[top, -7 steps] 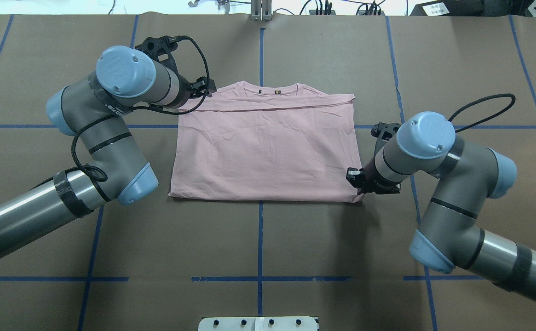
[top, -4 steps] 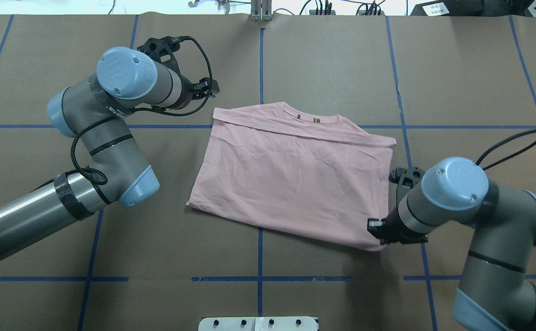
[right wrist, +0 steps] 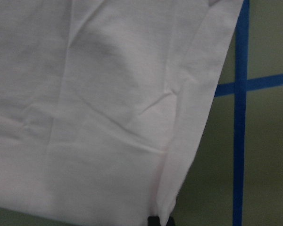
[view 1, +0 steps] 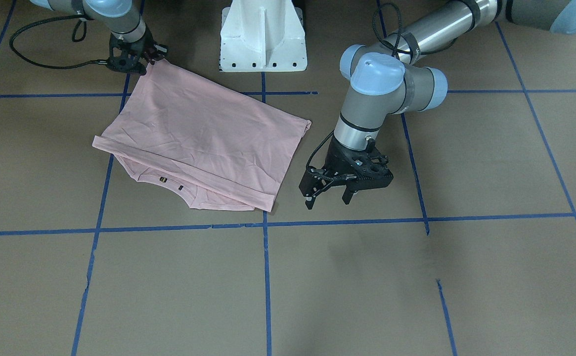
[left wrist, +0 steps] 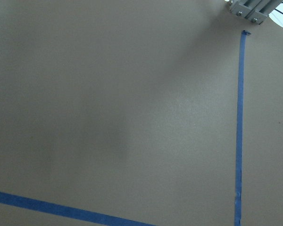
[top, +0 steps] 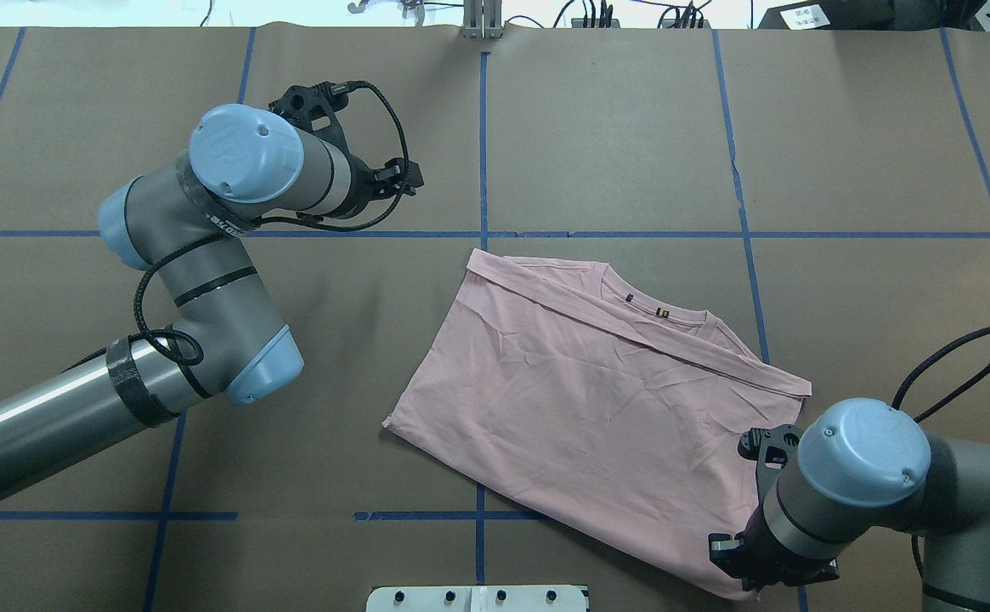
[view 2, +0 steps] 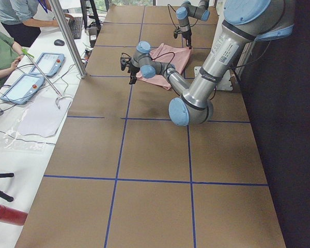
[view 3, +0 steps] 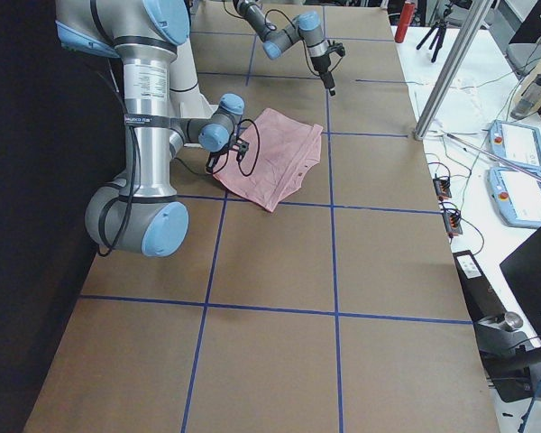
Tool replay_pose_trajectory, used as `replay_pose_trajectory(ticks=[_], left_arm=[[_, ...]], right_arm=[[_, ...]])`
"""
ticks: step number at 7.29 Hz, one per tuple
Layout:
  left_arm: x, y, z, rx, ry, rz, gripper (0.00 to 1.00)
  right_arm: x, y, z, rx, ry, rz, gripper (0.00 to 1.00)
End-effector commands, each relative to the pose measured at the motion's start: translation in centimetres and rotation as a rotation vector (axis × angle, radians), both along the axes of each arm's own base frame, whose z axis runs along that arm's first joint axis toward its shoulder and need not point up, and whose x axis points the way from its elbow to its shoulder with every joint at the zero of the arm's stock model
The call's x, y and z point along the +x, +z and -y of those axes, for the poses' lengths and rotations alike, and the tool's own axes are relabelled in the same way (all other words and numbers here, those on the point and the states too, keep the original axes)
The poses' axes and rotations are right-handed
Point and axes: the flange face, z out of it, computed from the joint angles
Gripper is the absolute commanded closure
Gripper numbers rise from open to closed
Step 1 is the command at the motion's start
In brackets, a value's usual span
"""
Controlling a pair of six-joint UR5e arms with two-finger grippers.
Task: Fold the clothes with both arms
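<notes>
T-shirt (top: 596, 408) askew, mid-reposition | right tool (view 1: 150, 59) pinching its corner | left tool (view 1: 328, 198) released, clear | next: left regrasps opposite corner

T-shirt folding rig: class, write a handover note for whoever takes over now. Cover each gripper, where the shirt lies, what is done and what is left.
Left gripper: open, empty, over bare table beside the T-shirt, not touching it.
Right gripper: shut on the T-shirt's corner nearest the white base.
T-shirt: flat, plain side up, skewed to the blue tape lines.
Done: folded to a rectangle, no sleeves showing.
Left: probably square it up, then fold further.
</notes>
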Motion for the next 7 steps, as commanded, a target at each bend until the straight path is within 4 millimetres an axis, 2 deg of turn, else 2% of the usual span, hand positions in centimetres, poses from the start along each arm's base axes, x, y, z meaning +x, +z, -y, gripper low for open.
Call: replay_pose_trajectory(ticks=[1, 2, 3, 4, 5, 6, 7], left_arm=[[0.5, -0.7, -3.6, -0.120, 0.017, -0.010, 0.00], [0.5, -1.3, -7.8, -0.223, 0.014, 0.006, 0.00], [0.7, -1.7, -11.3, -0.316, 0.007, 0.033, 0.03], [2.4, -1.7, -15.0, -0.406, 0.008, 0.087, 0.05], [5.2, -0.9, -18.7, -0.459, 0.006, 0.105, 0.05], [8.5, -0.4, -22.4, -0.467, 0.020, 0.129, 0.05], [9.5, -0.2, -22.4, -0.473, 0.019, 0.139, 0.05]], right_arm=[[-0.5, -2.9, 1.4, -0.041, 0.128, 0.020, 0.00], [1.0, -3.9, 5.2, -0.018, 0.216, 0.044, 0.00], [2.1, -4.8, 7.8, 0.004, 0.262, 0.069, 0.00], [2.9, -6.5, 10.4, 0.042, 0.326, 0.101, 0.00], [3.9, -7.0, 12.3, 0.049, 0.369, 0.111, 0.00], [4.2, -7.6, 13.1, 0.062, 0.387, 0.120, 0.00], [3.3, -7.5, 13.8, 0.070, 0.394, 0.113, 0.00]])
